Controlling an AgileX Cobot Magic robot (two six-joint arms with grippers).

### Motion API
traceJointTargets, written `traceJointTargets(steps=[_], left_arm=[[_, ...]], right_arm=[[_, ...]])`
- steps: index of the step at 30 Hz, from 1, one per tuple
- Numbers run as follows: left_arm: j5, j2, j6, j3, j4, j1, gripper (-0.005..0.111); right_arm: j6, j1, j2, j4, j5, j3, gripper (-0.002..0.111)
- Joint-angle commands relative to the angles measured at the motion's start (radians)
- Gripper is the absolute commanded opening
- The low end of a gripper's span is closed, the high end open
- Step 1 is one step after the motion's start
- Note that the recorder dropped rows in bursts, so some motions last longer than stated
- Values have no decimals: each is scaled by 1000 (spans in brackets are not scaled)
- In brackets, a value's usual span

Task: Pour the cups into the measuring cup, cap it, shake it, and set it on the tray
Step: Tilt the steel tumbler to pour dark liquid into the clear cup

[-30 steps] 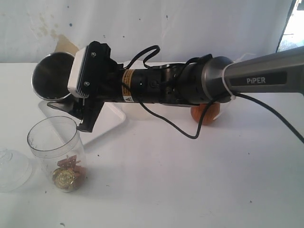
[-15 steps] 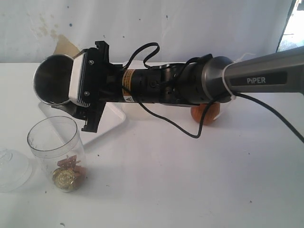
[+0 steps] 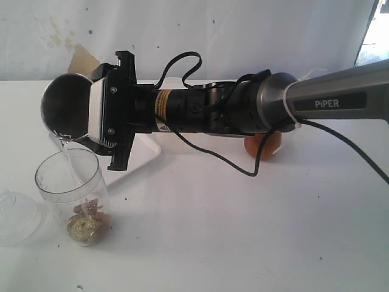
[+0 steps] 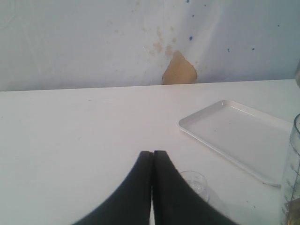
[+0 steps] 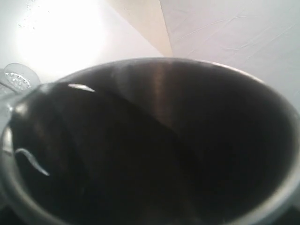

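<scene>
My right gripper (image 3: 86, 121) reaches across to the left and is shut on the steel tumbler (image 3: 65, 109), which is tipped on its side with its mouth facing the camera. A thin clear stream runs from its lip into the clear measuring cup (image 3: 70, 182) just below. Gold and brown bits lie in the measuring cup's bottom. In the right wrist view the tumbler's dark inside (image 5: 159, 140) fills the frame and hides the fingers. The brown wooden cup (image 3: 264, 146) stands behind the arm. The white tray (image 3: 143, 152) lies behind the measuring cup. My left gripper (image 4: 152, 153) is shut and empty above the table.
A clear domed lid (image 3: 15, 216) lies left of the measuring cup, and is also seen as the lid (image 4: 194, 180) beside my left fingers. The tray (image 4: 234, 131) and the measuring cup's wall (image 4: 293, 178) show in the left wrist view. A wall closes the far table edge.
The right wrist has rolled further, tipping the steel tumbler more. A thin stream now falls from its lip into the measuring cup. The left gripper has not moved.
</scene>
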Motion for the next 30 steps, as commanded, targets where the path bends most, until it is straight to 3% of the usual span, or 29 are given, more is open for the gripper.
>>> traceJointTargets(steps=[1,30], left_arm=[[-12,-5,-4,4,0,-5,1],[-12,-5,-4,4,0,-5,1]], right_arm=[[-25,1,-13,27,-35,-18,0],[-225,1,-41,27,12,-20,0]])
